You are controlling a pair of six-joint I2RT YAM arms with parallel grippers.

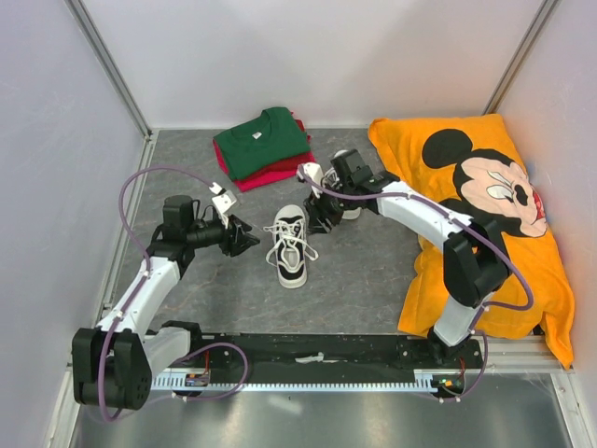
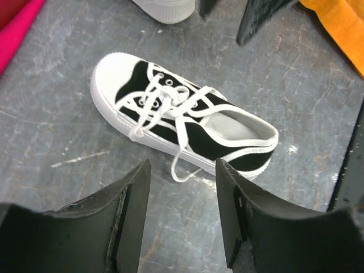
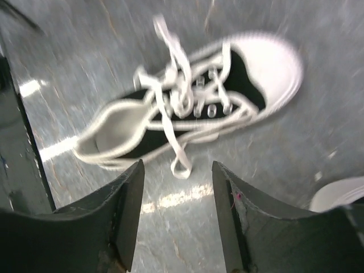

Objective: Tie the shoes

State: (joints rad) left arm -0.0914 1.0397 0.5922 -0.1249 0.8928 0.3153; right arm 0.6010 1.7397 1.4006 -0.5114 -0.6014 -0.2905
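Note:
One black sneaker with a white toe cap (image 1: pixel 291 245) lies on the grey table between my two grippers. Its white laces are loose and spill over its sides. It also shows in the left wrist view (image 2: pixel 182 116) and, blurred, in the right wrist view (image 3: pixel 193 96). The second shoe (image 1: pixel 347 187) is mostly hidden under my right arm; its white sole shows in the left wrist view (image 2: pixel 165 8). My left gripper (image 1: pixel 244 238) (image 2: pixel 183 170) is open and empty just left of the shoe. My right gripper (image 1: pixel 317 217) (image 3: pixel 177 168) is open and empty above its right side.
Folded green and red shirts (image 1: pixel 266 145) lie at the back. An orange Mickey Mouse cloth (image 1: pixel 485 205) covers the right side, under my right arm. White walls close in the left, back and right. The mounting rail (image 1: pixel 317 359) runs along the near edge.

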